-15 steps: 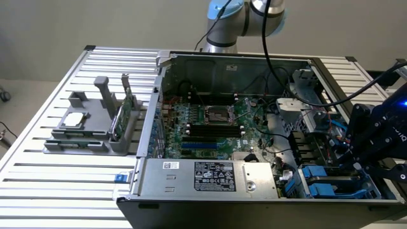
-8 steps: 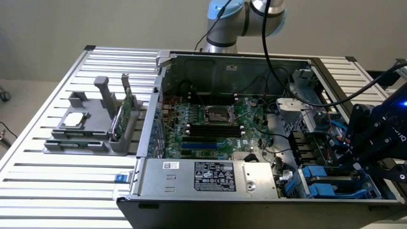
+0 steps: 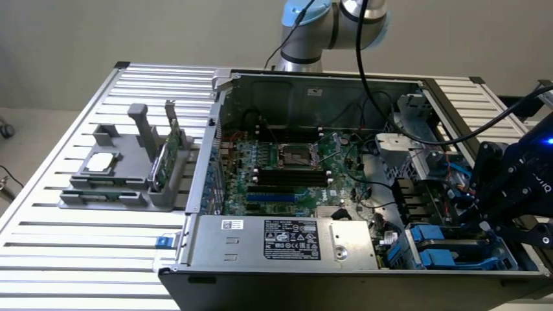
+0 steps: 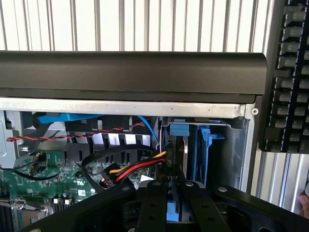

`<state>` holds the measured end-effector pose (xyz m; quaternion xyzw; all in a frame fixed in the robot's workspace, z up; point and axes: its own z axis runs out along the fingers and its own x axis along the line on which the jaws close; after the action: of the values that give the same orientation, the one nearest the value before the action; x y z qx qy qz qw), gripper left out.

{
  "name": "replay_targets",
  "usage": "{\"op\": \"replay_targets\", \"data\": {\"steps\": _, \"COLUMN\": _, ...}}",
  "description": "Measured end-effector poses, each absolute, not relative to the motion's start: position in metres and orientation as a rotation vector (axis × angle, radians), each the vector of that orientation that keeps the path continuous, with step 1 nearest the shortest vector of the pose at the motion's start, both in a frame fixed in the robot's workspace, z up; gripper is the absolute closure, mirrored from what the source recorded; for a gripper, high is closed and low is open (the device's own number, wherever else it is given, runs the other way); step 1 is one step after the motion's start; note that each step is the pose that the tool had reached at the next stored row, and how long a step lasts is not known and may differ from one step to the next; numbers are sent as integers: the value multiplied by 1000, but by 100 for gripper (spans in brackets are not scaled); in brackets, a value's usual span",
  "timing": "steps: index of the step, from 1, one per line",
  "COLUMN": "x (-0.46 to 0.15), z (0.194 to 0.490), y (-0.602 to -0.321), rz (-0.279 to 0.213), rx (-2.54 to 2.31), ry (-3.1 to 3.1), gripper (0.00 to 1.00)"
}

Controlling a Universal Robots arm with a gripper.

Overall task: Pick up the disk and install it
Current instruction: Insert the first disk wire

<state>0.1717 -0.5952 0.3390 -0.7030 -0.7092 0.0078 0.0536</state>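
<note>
The disk (image 4: pixel 185 153) stands on edge in the drive bay (image 3: pixel 449 249) at the case's front corner, on the exterior view's right. I see its thin silver side, with the blue carrier frame (image 4: pixel 204 145) around it. My gripper (image 4: pixel 172 187) reaches down over this bay, its black fingers (image 4: pixel 150 208) close together with the black connector of the red, yellow and black cables between them. In the exterior view the gripper (image 3: pixel 489 227) hangs just above the blue carriers (image 3: pixel 430 238) in the bay.
The open computer case (image 3: pixel 285 243) lies on a slatted table (image 3: pixel 78 259), motherboard (image 3: pixel 289 172) exposed. Red, yellow and black cables (image 4: pixel 135 169) run right beside the bay. A grey fixture (image 3: pixel 121 178) with a silver chip (image 3: pixel 100 162) and a green card (image 3: pixel 171 146) sits on the exterior view's left.
</note>
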Motion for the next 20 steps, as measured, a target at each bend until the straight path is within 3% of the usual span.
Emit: {"op": "replay_targets", "data": {"steps": 20, "x": 174, "z": 338, "y": -595, "rz": 24, "rx": -2141, "ry": -2150, "gripper": 83}}
